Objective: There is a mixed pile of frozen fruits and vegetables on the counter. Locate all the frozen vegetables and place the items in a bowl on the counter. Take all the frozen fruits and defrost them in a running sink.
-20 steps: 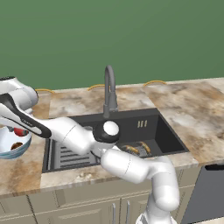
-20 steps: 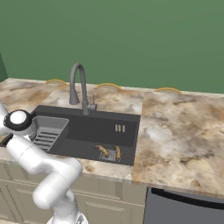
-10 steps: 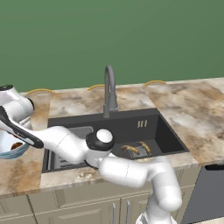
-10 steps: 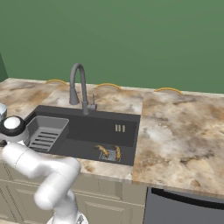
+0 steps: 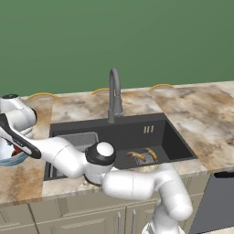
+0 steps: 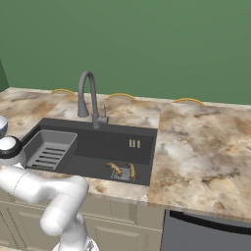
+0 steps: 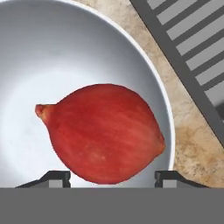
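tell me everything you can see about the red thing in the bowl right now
The red piece is a smooth, rounded bulb, reddish-orange with faint lengthwise streaks, tapering to a small stubby tip on one side. It looks whole and lies on its side, over the glossy whitish inside of the bowl, near the rim. In the hand view it sits just above the gripper, whose two dark fingertips flank its lower edge; whether they touch it cannot be told.

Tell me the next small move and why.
Probably lift the gripper straight up out of the bowl. In the hand view the red piece sits inside the bowl with a fingertip on each side of it, apparently open. The bananas lie in the sink, so little seems left.
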